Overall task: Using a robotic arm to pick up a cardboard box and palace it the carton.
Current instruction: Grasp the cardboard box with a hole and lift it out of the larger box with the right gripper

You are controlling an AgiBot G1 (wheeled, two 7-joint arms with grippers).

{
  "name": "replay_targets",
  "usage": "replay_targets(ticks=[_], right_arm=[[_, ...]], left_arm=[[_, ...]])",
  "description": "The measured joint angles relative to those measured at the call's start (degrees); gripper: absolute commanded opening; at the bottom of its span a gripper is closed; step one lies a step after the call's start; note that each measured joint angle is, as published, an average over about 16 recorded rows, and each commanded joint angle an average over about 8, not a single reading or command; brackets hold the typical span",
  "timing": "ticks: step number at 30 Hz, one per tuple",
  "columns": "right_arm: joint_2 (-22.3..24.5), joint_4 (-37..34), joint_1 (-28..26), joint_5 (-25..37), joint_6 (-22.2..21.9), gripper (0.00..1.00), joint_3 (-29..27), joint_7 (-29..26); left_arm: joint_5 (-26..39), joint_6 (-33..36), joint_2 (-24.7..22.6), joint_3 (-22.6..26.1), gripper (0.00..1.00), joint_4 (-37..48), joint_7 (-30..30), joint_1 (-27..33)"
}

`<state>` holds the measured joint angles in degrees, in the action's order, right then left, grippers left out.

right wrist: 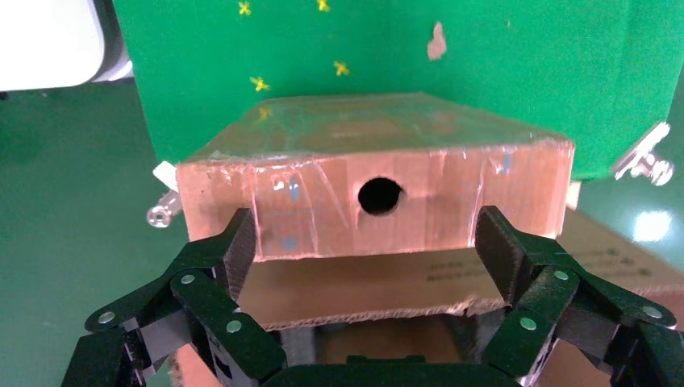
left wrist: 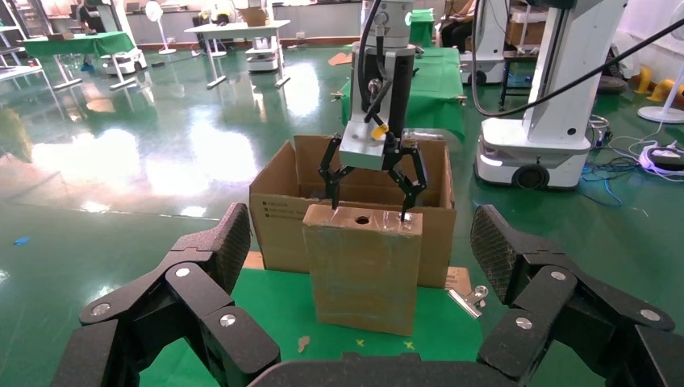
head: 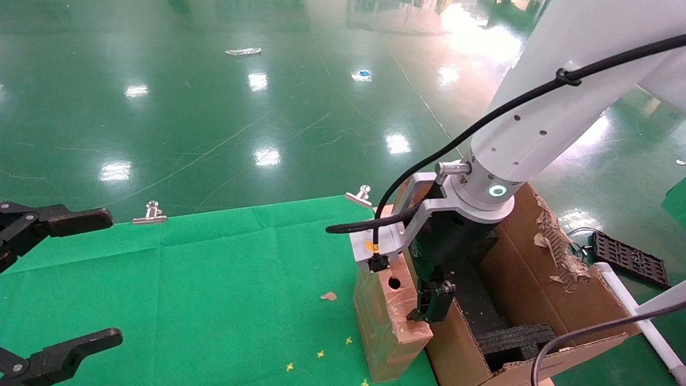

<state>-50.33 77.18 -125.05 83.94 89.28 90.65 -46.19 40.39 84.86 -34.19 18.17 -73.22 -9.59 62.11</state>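
Brown cardboard box [left wrist: 363,270] stands by open right pincer [left wrist: 371,211]; head view shows left pincer [head: 53,284] spread.

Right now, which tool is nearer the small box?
The right. The right tool is at the top of the small box, fingers short of both ends. The left tool is open, apart across the green cloth.

Small brown slab-shaped cardboard box [head: 388,316] stood upright on the green-clothed bench [head: 214,279], touching the large brown corrugated carton's [head: 541,300] near wall, black foam pieces [head: 514,338] filled part of its floor, broad cloth left of the box lay open.
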Motion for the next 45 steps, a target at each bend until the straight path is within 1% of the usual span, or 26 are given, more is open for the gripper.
replay_targets(ticks=[7,11,13,17,25,26,27,28,30,31,33,34,35,36,38,39,40,42,45], right_arm=[[0.59,-2.85,-1.94,-2.54,-1.10,1.00,2.79,-15.68],[1.10,-6.01,-1.54,-4.58,-1.57,1.00,3.19,-24.16],[1.10,-7.89,-0.88,-5.77,-1.69,1.00,3.27,-27.43],[0.45,-11.96,0.80,-8.06,-1.74,1.00,3.41,-30.39],[-1.94,-17.66,3.53,-9.36,-2.32,1.00,4.10,-31.43],[-2.25,-17.99,3.73,-9.26,-2.42,0.97,4.21,-31.55],[-2.55,-18.24,3.89,-9.09,-2.53,0.90,4.34,-31.71],[-2.82,-18.39,4.02,-8.90,-2.64,0.80,4.47,-31.93],[-3.26,-18.43,4.19,-8.51,-2.84,0.58,4.71,-32.40],[-3.43,-18.35,4.25,-8.29,-2.94,0.45,4.82,-32.68],[-3.67,-18.04,4.33,-7.84,-3.12,0.20,5.06,-33.30],[-3.74,-17.81,4.34,-7.60,-3.21,0.11,5.19,-33.65],[-3.79,-17.55,4.35,-7.37,-3.29,0.05,5.30,-34.01],[-3.81,-17.25,4.35,-7.16,-3.37,0.02,5.41,-34.36],[-3.76,-16.59,4.33,-6.78,-3.53,0.00,5.59,-35.05],[-3.71,-16.25,4.32,-6.62,-3.60,0.00,5.67,-35.39],[-3.64,-15.91,4.31,-6.50,-3.67,0.00,5.73,-35.70],[-3.48,-15.24,4.29,-6.27,-3.80,0.00,5.83,-36.27],[-3.21,-14.36,4.24,-6.01,-3.99,0.00,5.94,-36.94]], left_arm=[[-0.01,-0.01,0.01,0.01,1.00,0.00,0.01,0.00],[-0.01,-0.01,0.01,0.02,1.00,0.00,0.01,0.01],[-0.02,-0.01,0.01,0.03,1.00,0.00,0.01,0.01],[-0.02,-0.01,0.01,0.03,1.00,0.00,0.02,0.01],[-0.03,-0.02,0.02,0.05,1.00,0.00,0.02,0.01],[-0.03,-0.02,0.02,0.05,1.00,0.00,0.03,0.01],[-0.04,-0.02,0.02,0.05,1.00,0.00,0.03,0.01],[-0.04,-0.02,0.02,0.05,1.00,0.00,0.03,0.01],[-0.04,-0.02,0.02,0.06,1.00,0.00,0.03,0.01],[-0.04,-0.03,0.02,0.06,0.97,0.00,0.03,0.01],[-0.04,-0.03,0.03,0.06,0.85,0.00,0.03,0.01],[-0.04,-0.03,0.03,0.07,0.77,0.00,0.03,0.02],[-0.05,-0.03,0.03,0.07,0.67,0.00,0.03,0.02],[-0.05,-0.03,0.03,0.07,0.57,0.00,0.03,0.02],[-0.05,-0.03,0.03,0.07,0.35,0.00,0.04,0.02],[-0.05,-0.03,0.03,0.07,0.26,0.00,0.04,0.02],[-0.05,-0.03,0.03,0.08,0.19,0.00,0.04,0.02],[-0.05,-0.03,0.03,0.08,0.09,0.00,0.04,0.02],[-0.06,-0.04,0.03,0.09,0.02,0.00,0.04,0.02]])
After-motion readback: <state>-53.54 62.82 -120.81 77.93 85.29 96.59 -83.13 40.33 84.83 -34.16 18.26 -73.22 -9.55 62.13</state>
